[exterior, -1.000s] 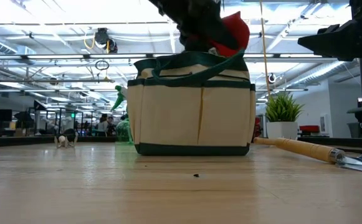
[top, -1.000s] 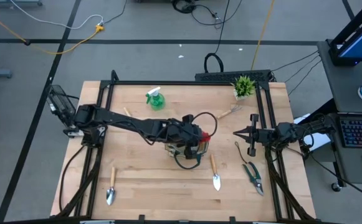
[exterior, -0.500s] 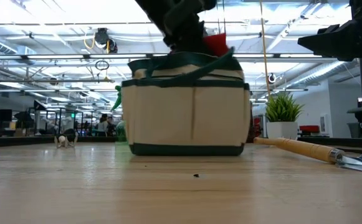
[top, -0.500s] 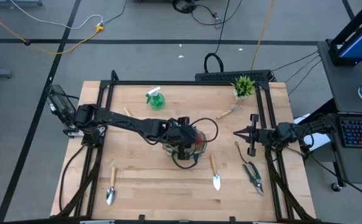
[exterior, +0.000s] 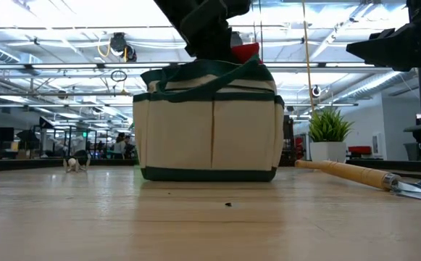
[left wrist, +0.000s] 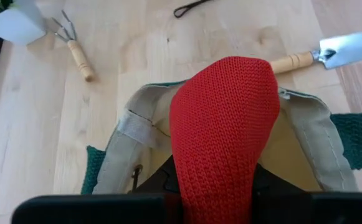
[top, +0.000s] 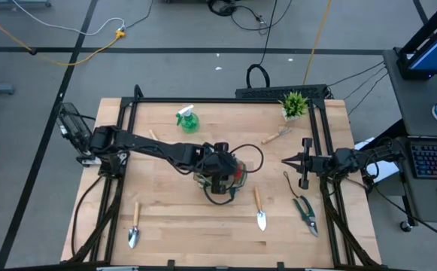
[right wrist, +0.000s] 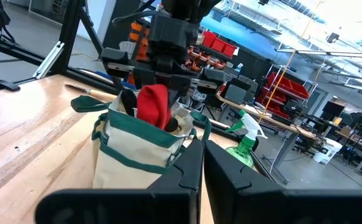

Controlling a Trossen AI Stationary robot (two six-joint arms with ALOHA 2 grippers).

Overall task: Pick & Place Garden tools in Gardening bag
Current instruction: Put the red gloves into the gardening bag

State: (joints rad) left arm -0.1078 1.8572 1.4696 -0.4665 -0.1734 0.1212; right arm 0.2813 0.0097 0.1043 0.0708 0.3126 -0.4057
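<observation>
- From up top we've got the left gripper (top: 220,172) reaching out over the gardening bag (top: 220,181) in the middle of the table (top: 173,218), clamped on the red-black glove (top: 236,170), which sits right at the bag's mouth. The right gripper (top: 287,160) is parked by the table's right edge, fingers pinched together with nothing in them.
- Same view, the rest of the tools are lying out on the wood: spray bottle (top: 187,119) towards the far side, rake (top: 276,135) near the potted plant (top: 294,104), one trowel (top: 259,208) just right of the bag, another trowel (top: 134,226) at the near left, pruning shears (top: 304,211) at the near right.
- Down at table level we see the bag (exterior: 209,123) standing upright, a bit of red glove (exterior: 245,52) poking above its rim under the dark arm.
- Left wrist cam: the glove (left wrist: 221,134) fills the middle, hanging over the bag's open top (left wrist: 129,137).
- Right wrist cam: its own fingers (right wrist: 187,168) pressed together, the bag (right wrist: 144,149) and glove (right wrist: 153,106) ahead.
</observation>
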